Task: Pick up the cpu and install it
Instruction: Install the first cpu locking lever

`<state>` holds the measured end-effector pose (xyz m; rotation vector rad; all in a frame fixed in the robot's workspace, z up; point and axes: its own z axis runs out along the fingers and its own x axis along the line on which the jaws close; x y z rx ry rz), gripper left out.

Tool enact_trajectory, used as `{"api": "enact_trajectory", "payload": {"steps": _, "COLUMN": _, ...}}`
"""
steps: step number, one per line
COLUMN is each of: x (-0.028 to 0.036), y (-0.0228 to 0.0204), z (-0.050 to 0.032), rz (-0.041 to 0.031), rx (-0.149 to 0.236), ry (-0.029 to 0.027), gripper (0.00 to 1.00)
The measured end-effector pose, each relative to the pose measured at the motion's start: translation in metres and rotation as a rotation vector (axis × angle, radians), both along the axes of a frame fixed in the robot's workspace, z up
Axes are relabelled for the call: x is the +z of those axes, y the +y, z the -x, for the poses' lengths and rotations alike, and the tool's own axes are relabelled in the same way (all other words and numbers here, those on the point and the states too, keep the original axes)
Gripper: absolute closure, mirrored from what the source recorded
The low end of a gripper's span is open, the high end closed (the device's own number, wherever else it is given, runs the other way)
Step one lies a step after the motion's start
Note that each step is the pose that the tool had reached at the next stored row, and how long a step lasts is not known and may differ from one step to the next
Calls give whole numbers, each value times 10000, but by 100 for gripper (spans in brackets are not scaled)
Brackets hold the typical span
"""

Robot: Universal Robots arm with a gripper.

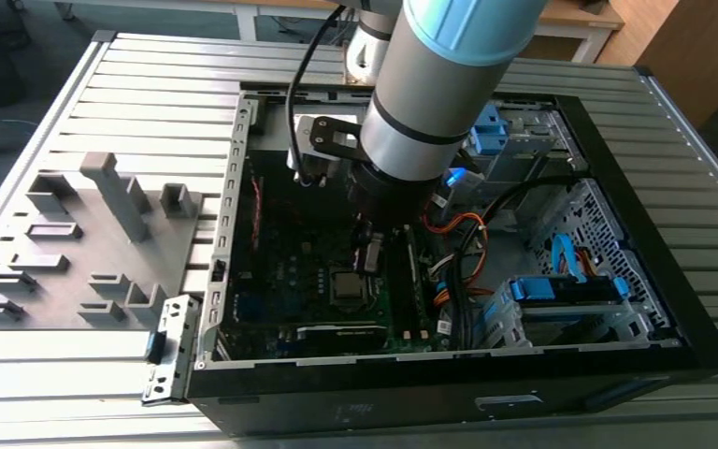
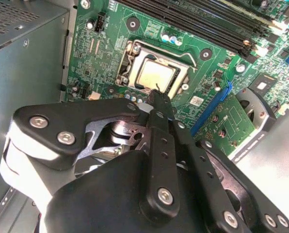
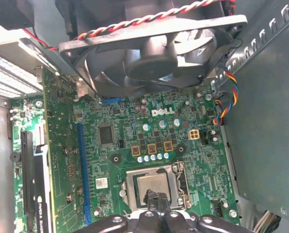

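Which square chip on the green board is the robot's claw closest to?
The cpu, the pale silvery square in the metal socket frame, right at the gripper tips. The small black chip lies farther off.

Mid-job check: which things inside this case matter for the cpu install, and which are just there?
Job: cpu, lying in the socket frame; gripper, tips over the cpu's edge.

Bystanders: case fan, blue slot, memory slots, grey fixture tray.
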<state>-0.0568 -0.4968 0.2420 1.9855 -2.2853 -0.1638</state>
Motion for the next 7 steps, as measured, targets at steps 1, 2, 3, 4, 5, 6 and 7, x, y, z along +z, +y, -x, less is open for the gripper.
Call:
{"api": "enact_trajectory", "payload": {"steps": 1, "x": 0, "y": 0, "z": 0, "rz": 1, "rx": 0, "ry": 0, "gripper": 89}}
{"api": "enact_trajectory", "payload": {"steps": 2, "x": 0, "y": 0, "z": 0, "rz": 1, "rx": 0, "ry": 0, "gripper": 89}}
{"api": "enact_trajectory", "payload": {"steps": 3, "x": 0, "y": 0, "z": 0, "rz": 1, "rx": 0, "ry": 0, "gripper": 89}}
{"api": "enact_trajectory", "payload": {"steps": 4, "x": 0, "y": 0, "z": 0, "rz": 13, "rx": 0, "ry": 0, "gripper": 89}}
{"api": "enact_trajectory", "payload": {"steps": 5, "x": 0, "y": 0, "z": 0, "rz": 25, "rx": 0, "ry": 0, "gripper": 89}}
{"api": "enact_trajectory", "payload": {"steps": 6, "x": 0, "y": 0, "z": 0, "rz": 25, "rx": 1, "ry": 0, "gripper": 89}}
{"api": "enact_trajectory", "payload": {"steps": 7, "x": 0, "y": 0, "z": 0, "rz": 26, "rx": 0, "ry": 0, "gripper": 89}}
